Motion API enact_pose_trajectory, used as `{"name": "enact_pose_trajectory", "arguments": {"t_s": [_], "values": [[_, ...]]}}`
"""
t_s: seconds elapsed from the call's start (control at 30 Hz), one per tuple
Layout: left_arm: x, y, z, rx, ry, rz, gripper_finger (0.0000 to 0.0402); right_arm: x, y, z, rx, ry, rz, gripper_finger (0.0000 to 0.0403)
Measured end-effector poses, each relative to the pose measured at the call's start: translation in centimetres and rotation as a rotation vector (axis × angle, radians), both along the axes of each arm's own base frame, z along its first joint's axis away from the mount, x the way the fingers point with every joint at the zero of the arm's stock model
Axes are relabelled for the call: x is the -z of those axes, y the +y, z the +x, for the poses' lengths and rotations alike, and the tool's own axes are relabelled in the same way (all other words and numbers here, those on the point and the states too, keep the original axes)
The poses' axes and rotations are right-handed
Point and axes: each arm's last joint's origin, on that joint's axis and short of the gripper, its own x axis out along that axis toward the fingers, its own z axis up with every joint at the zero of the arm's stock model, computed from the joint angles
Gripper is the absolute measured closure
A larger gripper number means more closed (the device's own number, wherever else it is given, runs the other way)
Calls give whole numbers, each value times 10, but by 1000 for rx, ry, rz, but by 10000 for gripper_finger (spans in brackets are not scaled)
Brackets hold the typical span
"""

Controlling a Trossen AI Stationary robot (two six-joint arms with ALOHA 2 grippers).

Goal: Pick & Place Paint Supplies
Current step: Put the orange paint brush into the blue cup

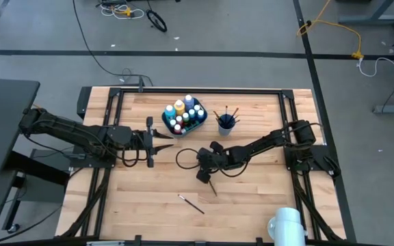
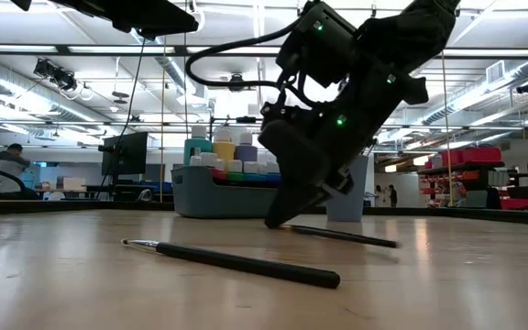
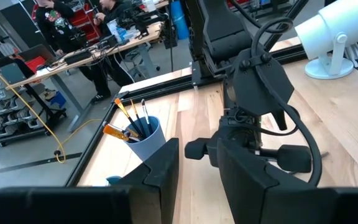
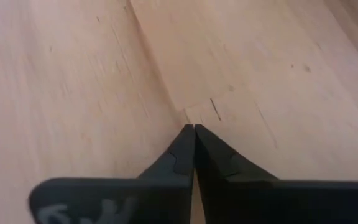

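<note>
On the pale wooden table [image 1: 142, 205], the right gripper [image 1: 204, 179] is tipped down with its fingertips on the boards near the middle; in the right wrist view its two dark fingers [image 4: 185, 149] are pressed together to a point, and no brush handle is visible between them there. In the low view a thin dark-handled paintbrush [image 2: 342, 236] lies flat with one end right at those fingertips, but whether it is pinched cannot be told. A second thin dark paintbrush with a light tip [image 1: 191, 203] lies loose on the table nearer the front edge, well apart from both arms. The small white-capped paint bottles [image 1: 182, 114] stand packed together in the teal plastic bin [image 1: 195, 126] toward the back of the table, and just beside it a blue cup [image 1: 226, 122] holds several more brushes upright. The left gripper [image 1: 150, 142] hovers to the left of the bin with its fingers [image 3: 163, 171] parted and holding nothing. A white cylindrical lamp-like object [image 1: 286, 224] sits at the front right corner.
</note>
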Motion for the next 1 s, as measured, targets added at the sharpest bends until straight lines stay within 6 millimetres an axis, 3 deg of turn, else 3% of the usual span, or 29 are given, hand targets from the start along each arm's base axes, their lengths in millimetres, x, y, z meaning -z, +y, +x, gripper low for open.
{"name": "enact_pose_trajectory", "arguments": {"t_s": [0.3, 0.53, 0.83, 1.0], "values": [[0, 0, 0, 0, 0, 0, 283, -4, 1, 2, 8, -40, 32, 400], [0, 0, 0, 0, 0, 3, 283, -37, 5, 3, -63, -156, 78, 402], [0, 0, 0, -1, 1, 3, 283, -47, 10, 5, -120, -218, 51, 402], [0, 0, 0, -2, 0, 3, 283, -71, 8, 1, -130, -272, -20, 403]]}}
